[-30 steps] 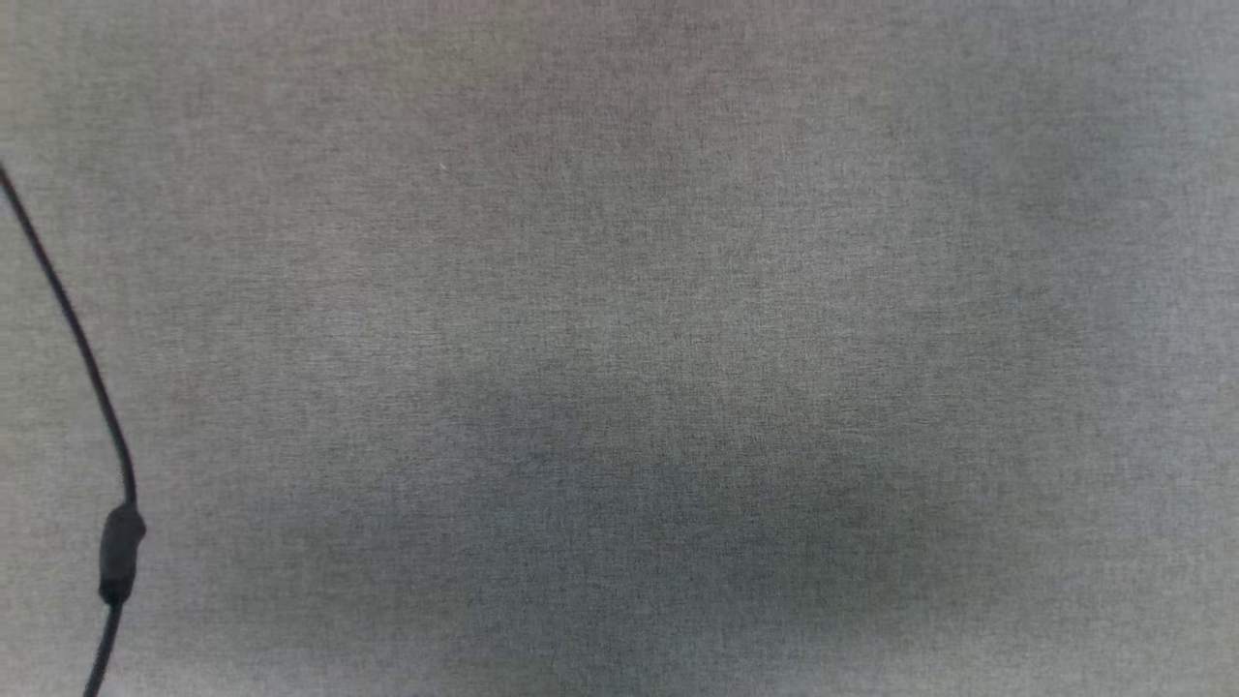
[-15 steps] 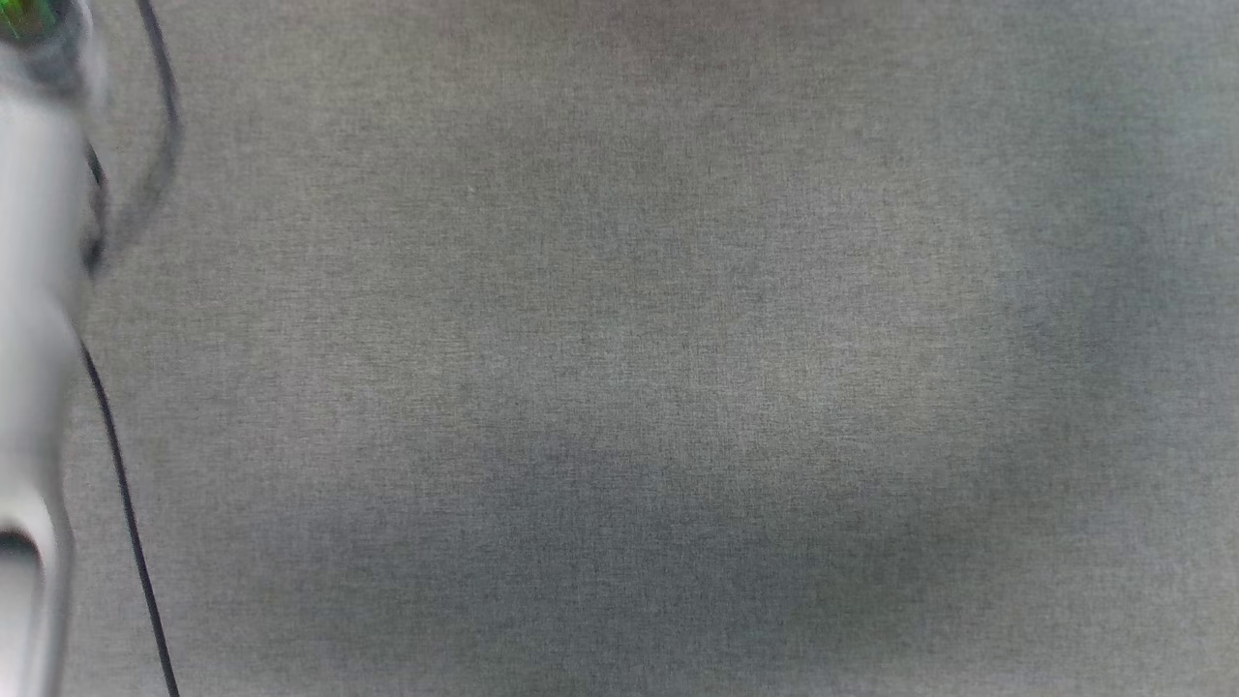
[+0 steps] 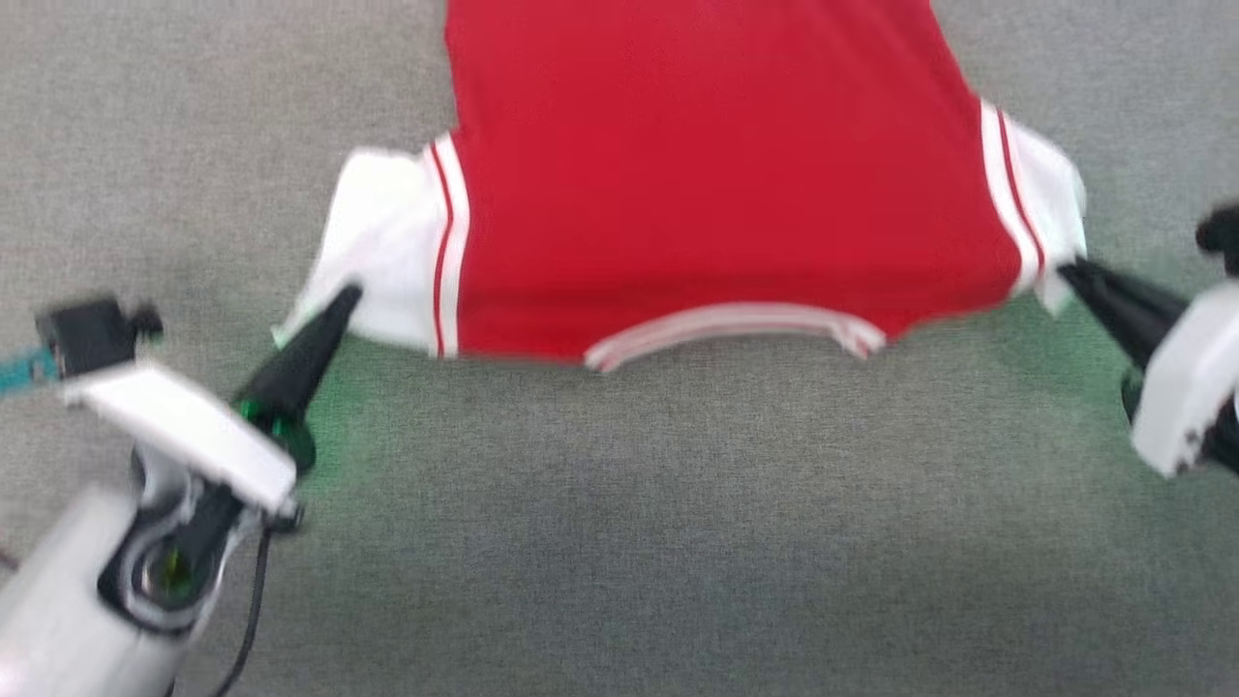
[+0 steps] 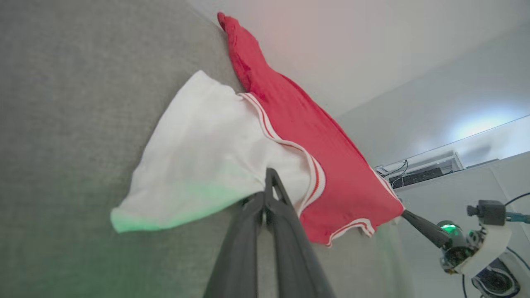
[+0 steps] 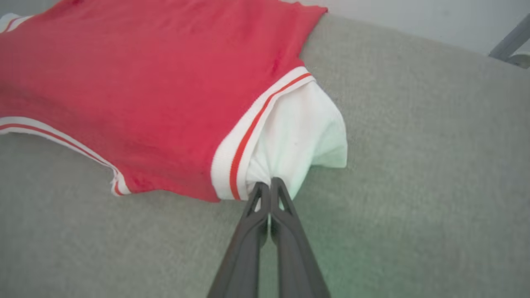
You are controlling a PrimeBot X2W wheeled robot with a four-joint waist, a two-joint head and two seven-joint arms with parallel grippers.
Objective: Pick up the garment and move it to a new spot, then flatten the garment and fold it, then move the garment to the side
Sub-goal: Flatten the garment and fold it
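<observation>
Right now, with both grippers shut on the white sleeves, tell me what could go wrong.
1. The left gripper and right gripper each pinch only the edge of a white sleeve. The fabric could slip out under pull.
2. The far hem of the garment lies at the edge of the grey surface. A push that way might drop it over.
</observation>
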